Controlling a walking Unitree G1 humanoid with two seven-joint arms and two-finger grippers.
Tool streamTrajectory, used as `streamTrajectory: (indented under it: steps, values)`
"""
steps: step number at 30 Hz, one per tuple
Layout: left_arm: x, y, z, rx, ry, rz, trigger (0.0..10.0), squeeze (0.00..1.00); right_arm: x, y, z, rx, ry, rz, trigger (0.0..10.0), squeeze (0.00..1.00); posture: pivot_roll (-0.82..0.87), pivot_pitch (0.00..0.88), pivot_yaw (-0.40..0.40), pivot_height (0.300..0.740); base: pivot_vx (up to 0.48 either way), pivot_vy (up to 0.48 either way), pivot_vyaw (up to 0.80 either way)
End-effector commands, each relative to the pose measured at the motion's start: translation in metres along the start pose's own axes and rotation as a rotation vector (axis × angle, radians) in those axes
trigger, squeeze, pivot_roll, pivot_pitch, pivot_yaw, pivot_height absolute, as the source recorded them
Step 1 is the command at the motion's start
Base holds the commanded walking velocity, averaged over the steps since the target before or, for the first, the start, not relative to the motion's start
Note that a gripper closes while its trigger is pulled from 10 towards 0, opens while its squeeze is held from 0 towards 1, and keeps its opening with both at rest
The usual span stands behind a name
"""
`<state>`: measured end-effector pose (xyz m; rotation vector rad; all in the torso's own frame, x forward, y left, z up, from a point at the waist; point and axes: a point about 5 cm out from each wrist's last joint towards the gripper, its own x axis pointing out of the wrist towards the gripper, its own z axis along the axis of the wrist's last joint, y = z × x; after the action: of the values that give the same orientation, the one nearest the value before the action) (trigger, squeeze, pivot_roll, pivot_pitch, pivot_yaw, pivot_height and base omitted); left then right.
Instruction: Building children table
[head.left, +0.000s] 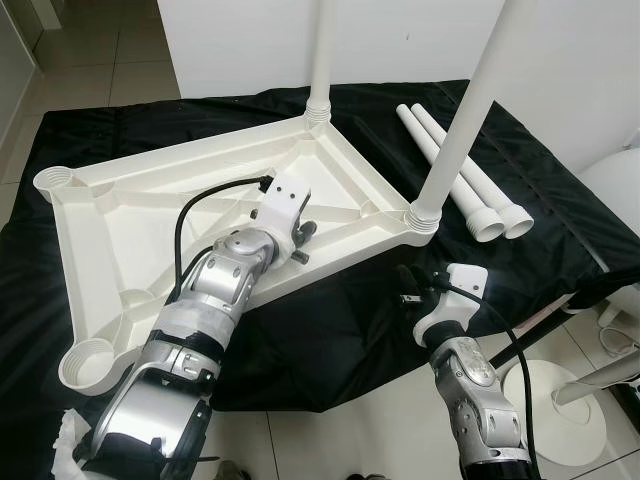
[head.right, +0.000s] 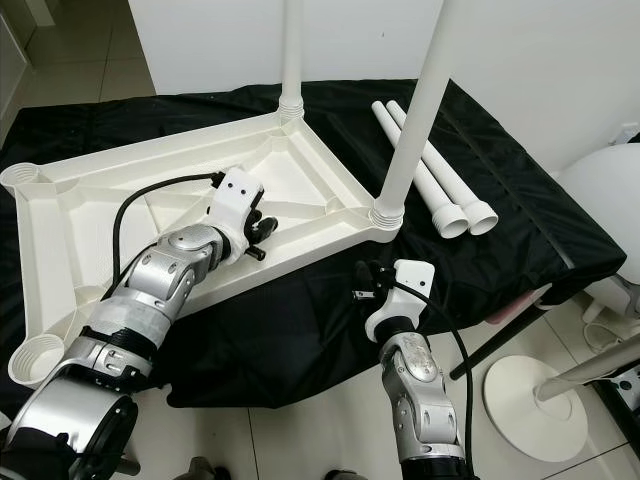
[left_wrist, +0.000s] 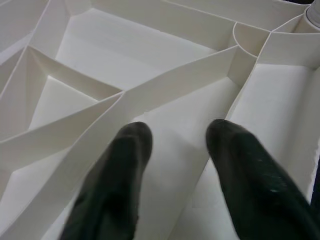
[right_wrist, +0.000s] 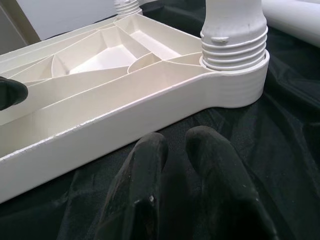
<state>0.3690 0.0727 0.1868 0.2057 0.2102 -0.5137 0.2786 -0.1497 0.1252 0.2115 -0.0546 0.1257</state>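
We have two legs (head.left: 455, 130) standing in the upturned tabletop (head.left: 130, 215) on the black cloth; next we fetch a loose leg (head.left: 455, 170). Left gripper (left_wrist: 175, 150) open over ribs, right gripper (right_wrist: 175, 145) nearly closed, empty

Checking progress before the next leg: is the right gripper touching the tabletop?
Apart. The right wrist view shows black cloth between the right gripper and the tabletop edge.
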Motion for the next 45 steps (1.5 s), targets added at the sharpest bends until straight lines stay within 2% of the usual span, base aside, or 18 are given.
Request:
streamTrajectory:
  steps: [1, 5, 6, 7, 15, 19, 24, 27, 29, 30, 31, 45]
  values:
    - [0.000, -0.002, 0.002, -0.001, 0.004, -0.039, 10.0, 1.00, -0.001, -0.002, 0.003, 0.000, -0.020, -0.009, 10.0, 0.00, -0.04, 0.085, 0.008, 0.740, 0.000, 0.000, 0.00]
    - [-0.001, -0.005, 0.000, 0.016, 0.038, -0.077, 10.0, 1.00, -0.005, -0.001, 0.005, -0.013, -0.035, 0.007, 10.0, 0.00, -0.04, 0.085, 0.007, 0.740, 0.000, 0.000, 0.00]
    - [-0.002, -0.007, -0.002, 0.020, 0.063, -0.099, 10.0, 0.00, -0.006, 0.000, 0.005, -0.018, -0.038, 0.012, 10.0, 0.00, -0.04, 0.087, 0.011, 0.740, 0.000, 0.000, 0.00]
    - [-0.002, -0.007, -0.002, 0.020, 0.063, -0.099, 10.0, 0.00, -0.006, 0.000, 0.005, -0.018, -0.038, 0.012, 10.0, 0.00, -0.04, 0.087, 0.011, 0.740, 0.000, 0.000, 0.00]
    - [0.000, 0.000, -0.030, 0.008, 0.245, -0.044, 10.0, 0.00, -0.006, 0.001, 0.006, -0.010, -0.051, 0.005, 10.0, 0.00, -0.04, 0.092, 0.028, 0.740, 0.000, 0.000, 0.00]
    - [0.000, 0.003, -0.034, -0.021, 0.280, -0.015, 10.0, 0.00, -0.005, 0.002, 0.006, -0.007, -0.052, 0.005, 10.0, 0.00, -0.04, 0.091, 0.031, 0.740, 0.000, 0.000, 0.00]
    - [0.001, 0.014, -0.037, -0.076, 0.345, 0.080, 10.0, 0.00, -0.005, 0.003, 0.006, -0.003, -0.054, 0.001, 10.0, 0.00, -0.04, 0.092, 0.035, 0.740, 0.000, 0.000, 0.00]
    - [0.002, 0.016, -0.036, -0.095, 0.350, 0.099, 10.0, 0.00, -0.005, 0.003, 0.006, -0.004, -0.055, 0.001, 10.0, 0.00, -0.04, 0.091, 0.036, 0.740, 0.000, 0.000, 0.00]
    - [0.002, 0.020, -0.034, -0.105, 0.348, 0.127, 5.0, 0.00, -0.004, 0.003, 0.006, -0.005, -0.057, 0.001, 10.0, 0.00, -0.04, 0.091, 0.036, 0.740, 0.000, 0.000, 0.00]
    - [0.002, 0.020, -0.034, -0.105, 0.348, 0.127, 5.0, 0.00, -0.004, 0.003, 0.006, -0.005, -0.057, 0.001, 10.0, 0.00, -0.04, 0.091, 0.036, 0.740, 0.000, 0.000, 0.00]
    - [0.002, 0.021, -0.033, -0.100, 0.341, 0.135, 0.0, 0.00, -0.004, 0.003, 0.007, -0.005, -0.058, 0.001, 10.0, 0.00, -0.04, 0.088, 0.036, 0.740, 0.000, 0.000, 0.00]
    - [0.004, 0.020, -0.022, -0.068, 0.282, 0.144, 0.0, 0.00, -0.001, 0.004, 0.007, -0.002, -0.060, 0.003, 10.0, 0.00, -0.03, 0.085, 0.037, 0.740, 0.000, 0.000, 0.00]
